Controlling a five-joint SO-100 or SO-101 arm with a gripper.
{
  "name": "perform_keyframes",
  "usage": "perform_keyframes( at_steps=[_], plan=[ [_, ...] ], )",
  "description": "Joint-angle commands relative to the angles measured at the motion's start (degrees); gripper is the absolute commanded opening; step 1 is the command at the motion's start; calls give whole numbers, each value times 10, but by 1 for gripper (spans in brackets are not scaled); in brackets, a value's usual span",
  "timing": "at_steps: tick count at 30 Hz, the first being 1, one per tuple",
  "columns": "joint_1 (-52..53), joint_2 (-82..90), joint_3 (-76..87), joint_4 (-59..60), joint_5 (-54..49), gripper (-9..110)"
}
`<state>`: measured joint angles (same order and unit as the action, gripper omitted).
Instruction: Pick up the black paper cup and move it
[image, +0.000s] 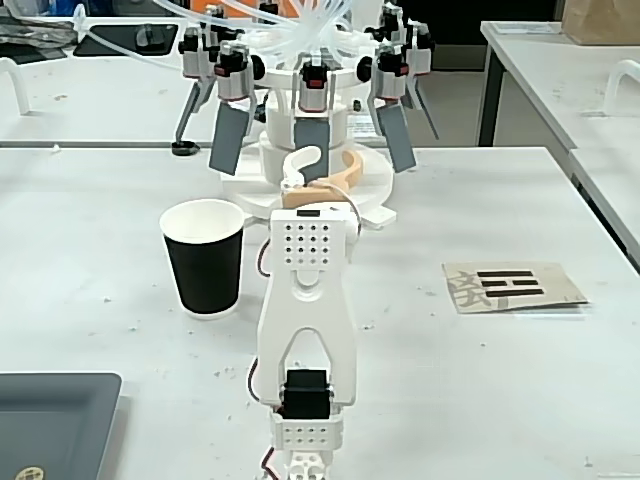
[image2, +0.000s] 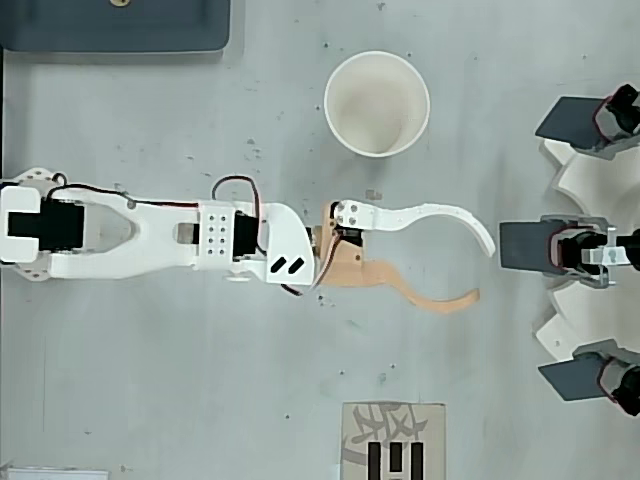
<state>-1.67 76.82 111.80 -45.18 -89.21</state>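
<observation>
The black paper cup (image: 205, 258) stands upright on the white table, left of the arm in the fixed view. From above, the cup (image2: 377, 102) shows its white inside and rim. My gripper (image2: 484, 270) is open, with one white finger (image2: 440, 215) and one tan finger (image2: 425, 297) spread wide and nothing between them. It sits below and to the right of the cup in the overhead view, apart from it. In the fixed view the gripper (image: 325, 172) reaches past the cup toward the far side.
A white machine with several dark grey paddles (image: 312, 120) stands just beyond the gripper (image2: 585, 250). A dark tray (image: 55, 425) lies at the near left. A printed card (image: 512, 285) lies on the table to the right.
</observation>
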Motion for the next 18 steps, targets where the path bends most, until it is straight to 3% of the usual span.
perform_keyframes(
  at_steps=[1,18],
  plan=[
    [33,40,79,-66,-47,2],
    [34,52,102,-66,-51,2]
  ],
)
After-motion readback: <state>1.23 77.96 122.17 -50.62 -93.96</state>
